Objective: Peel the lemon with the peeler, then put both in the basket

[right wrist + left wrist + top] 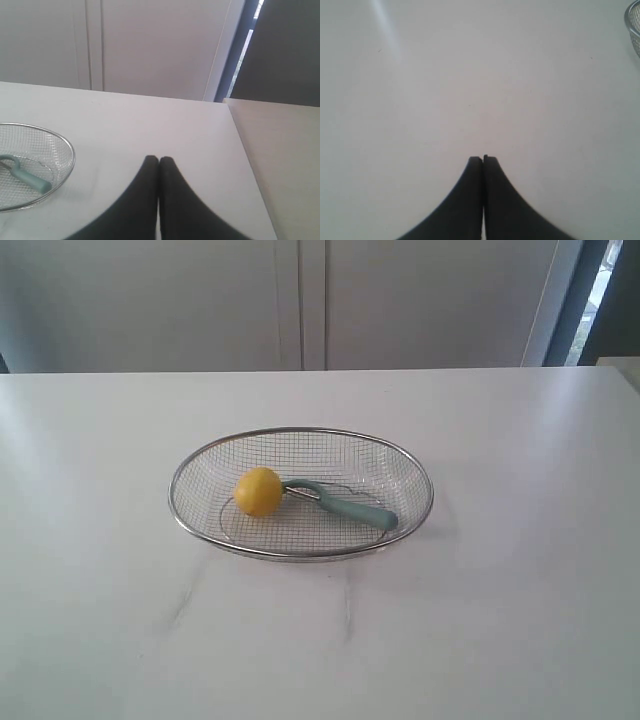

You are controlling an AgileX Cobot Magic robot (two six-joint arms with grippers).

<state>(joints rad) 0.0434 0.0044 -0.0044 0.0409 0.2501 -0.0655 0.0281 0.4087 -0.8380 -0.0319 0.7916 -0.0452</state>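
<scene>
Left hand (483, 159) has its fingers pressed together, nothing in them, hanging over the white table (470, 75). Right hand (159, 160) same deal, pinched closed and empty, off to one side of the basket (300, 429). Lemon (259, 491) and peeler (350, 506) both sit inside the basket. The peeler's head is right by the lemon, maybe touching, hard to tell.

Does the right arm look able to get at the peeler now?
Probably yes: the peeler lies uncovered in the basket, handle toward that side, lemon at its head; the right claw is shut, though.
</scene>
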